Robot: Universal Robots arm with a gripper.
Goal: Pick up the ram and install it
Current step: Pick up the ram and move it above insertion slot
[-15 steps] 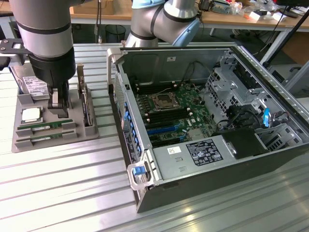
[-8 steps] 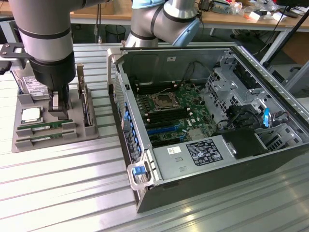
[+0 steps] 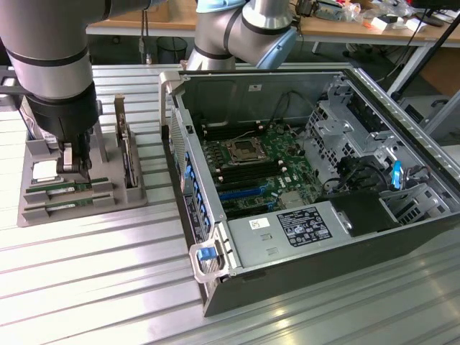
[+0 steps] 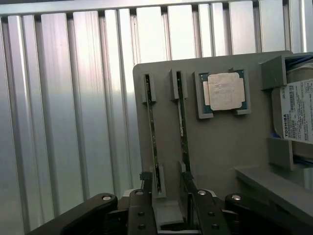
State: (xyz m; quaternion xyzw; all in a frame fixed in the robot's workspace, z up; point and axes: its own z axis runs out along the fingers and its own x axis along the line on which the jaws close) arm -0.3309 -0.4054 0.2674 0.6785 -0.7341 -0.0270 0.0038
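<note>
end effector [image 3: 76, 167] jaws part open, holding nothing, low over grey tray [image 4: 220, 147] | tray slots hold: ram [image 4: 153, 142], second ram [image 4: 183, 122], processor [image 4: 225, 91], drive [image 4: 301, 110] | open PC case [image 3: 402, 237] beside tray on table [image 3: 86, 287]

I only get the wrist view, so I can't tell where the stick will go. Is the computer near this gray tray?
Observer: Yes. An open computer case lies beside the gray tray, on the exterior view's right.
Operator: Is there room inside?
Observer: Long black slots beside the processor socket look empty.
Operator: What else is on the tray?
Observer: A dark card stands upright on the side nearest the case.
</note>
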